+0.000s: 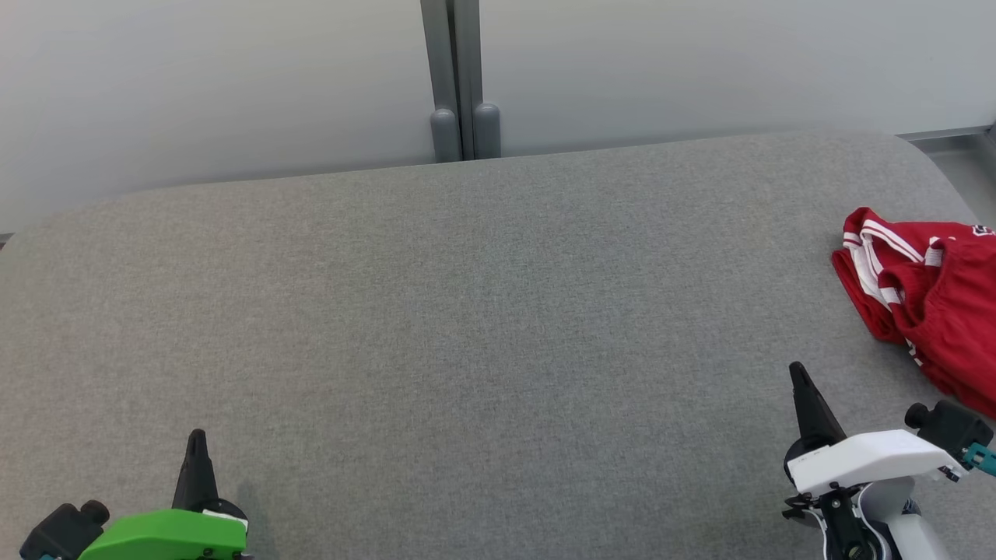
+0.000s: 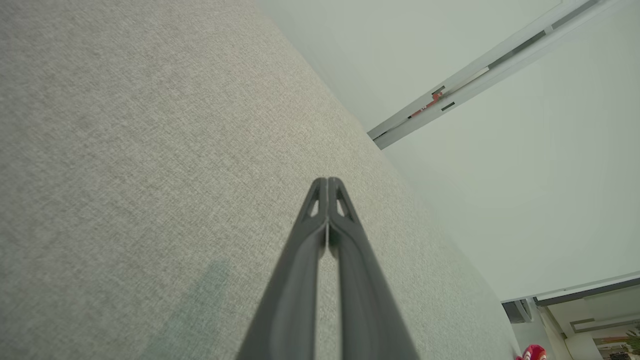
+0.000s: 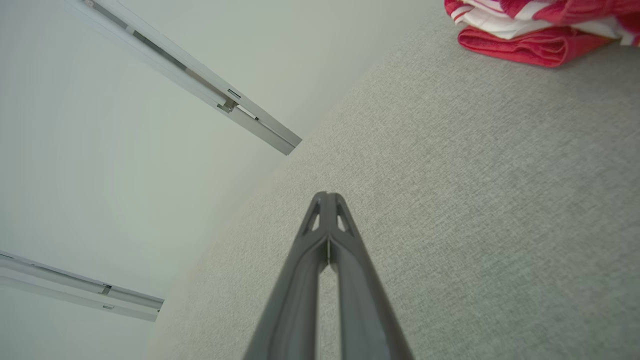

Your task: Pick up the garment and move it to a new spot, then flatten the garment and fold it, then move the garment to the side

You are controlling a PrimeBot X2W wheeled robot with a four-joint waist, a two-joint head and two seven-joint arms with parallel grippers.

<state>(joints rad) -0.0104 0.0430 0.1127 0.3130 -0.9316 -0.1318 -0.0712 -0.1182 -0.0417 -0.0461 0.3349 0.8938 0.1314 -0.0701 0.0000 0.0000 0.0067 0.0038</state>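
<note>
The garment [image 1: 930, 299] is a crumpled red piece with white stripes, lying at the far right edge of the grey padded table [image 1: 467, 327]. In the right wrist view the garment [image 3: 540, 27] sits at the top right, and a small red bit of the garment [image 2: 532, 352] peeks in at the bottom right of the left wrist view. My right gripper [image 1: 796, 368] is shut and empty, a short way in front and left of the garment. At the lower left my left gripper [image 1: 197, 434] is shut too, holding nothing. Both pairs of fingers [image 2: 327, 182] [image 3: 326, 196] close tip to tip above the cloth surface.
A pale wall with a grey vertical post [image 1: 463, 78] stands behind the table. The table's rounded far corners and far edge [image 1: 311, 175] bound the surface. Grey floor [image 1: 965, 163] shows past the right corner.
</note>
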